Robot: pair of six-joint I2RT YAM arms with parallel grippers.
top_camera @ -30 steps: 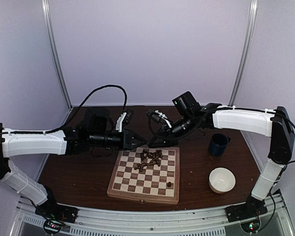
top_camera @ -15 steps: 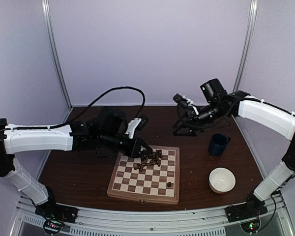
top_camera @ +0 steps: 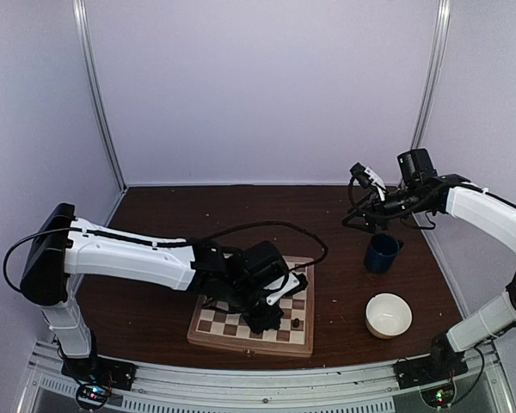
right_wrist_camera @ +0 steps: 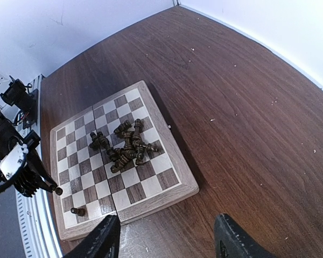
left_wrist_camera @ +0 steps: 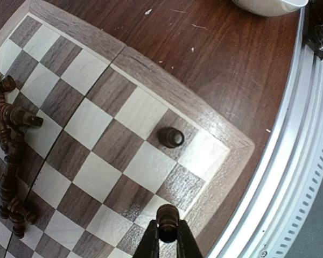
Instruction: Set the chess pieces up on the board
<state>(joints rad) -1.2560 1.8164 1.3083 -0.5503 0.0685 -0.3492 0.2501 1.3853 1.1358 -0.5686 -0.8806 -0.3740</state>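
Over the board, close to its near-right corner, the left gripper is clamped on one piece, round head showing past the fingertips. Can't tell if its base touches a square yet. It hangs above the near rows, near the standing piece but apart from it.

Standing piece: upright, right column, second row from the near edge. It's the only one set so far.

The heap holds the rest, tangled on the far half of the board. Most lie on their sides and none are on home squares. Exact count unreadable.

Right gripper: jaws wide apart, nothing between them, raised over the far right of the table, above the mug. The bowl sits by the table's right edge. Both are off the board.

Progress, my read: barely started. One piece is placed and a second looks about to go down beside it. Nearly the whole heap is left to pull apart, stand up and space along the near rows. Only dark pieces show, so likely one side to fill.
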